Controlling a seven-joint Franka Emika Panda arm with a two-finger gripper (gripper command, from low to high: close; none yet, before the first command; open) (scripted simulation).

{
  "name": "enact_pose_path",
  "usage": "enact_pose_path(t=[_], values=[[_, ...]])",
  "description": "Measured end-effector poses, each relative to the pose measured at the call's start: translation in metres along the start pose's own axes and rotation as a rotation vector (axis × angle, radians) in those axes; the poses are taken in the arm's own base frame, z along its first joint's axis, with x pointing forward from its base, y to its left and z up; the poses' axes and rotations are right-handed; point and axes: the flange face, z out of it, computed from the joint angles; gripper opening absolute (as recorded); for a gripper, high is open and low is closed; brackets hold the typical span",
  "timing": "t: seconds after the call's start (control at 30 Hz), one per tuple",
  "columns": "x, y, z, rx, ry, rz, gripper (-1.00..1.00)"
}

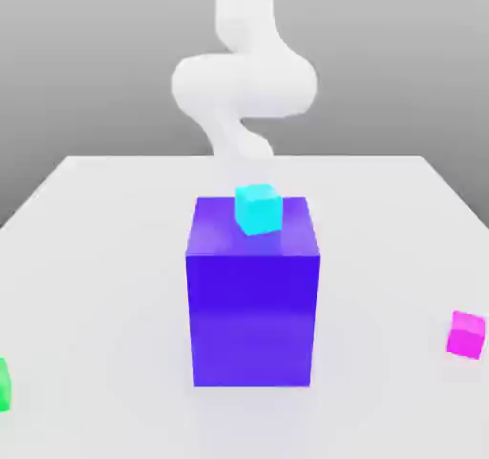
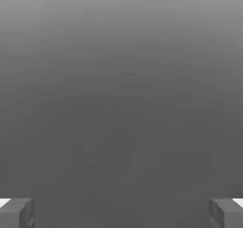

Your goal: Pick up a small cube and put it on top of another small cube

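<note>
Green cube (image 1: 4, 384) sits nearest the camera, cut by the exterior view's left border, close to the front edge of the white surface (image 1: 95, 257). Near the same front edge on the exterior view's right, just short of the surface's side edge, rests the small cube (image 1: 466, 334), magenta, alone and well apart from everything else. Between them, in the middle of the surface, stands a big blue block (image 1: 253, 304), upright, with a cyan cube (image 1: 258, 208) lying on its top face toward the back. Behind the block rises the white arm (image 1: 244, 80). Seen from the hand, the claw (image 2: 121, 212) has its two fingertips (image 2: 16, 212) wide apart with nothing between them, against plain grey
</note>
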Motion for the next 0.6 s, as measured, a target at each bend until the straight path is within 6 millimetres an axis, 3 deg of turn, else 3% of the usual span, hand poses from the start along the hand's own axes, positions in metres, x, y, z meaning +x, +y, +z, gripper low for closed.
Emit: enact_pose_path(t=[0.17, 0.33, 0.5, 0.6], values=[[-0.065, -0.037, 0.100, -0.072, -0.128, -0.196, 0.00], [-0.152, -0.055, 0.183, -0.119, -0.260, -0.396, 0.00], [-0.254, -0.054, 0.246, -0.146, -0.403, -0.599, 0.00], [-0.327, -0.046, 0.271, -0.146, -0.497, -0.736, 0.00]])
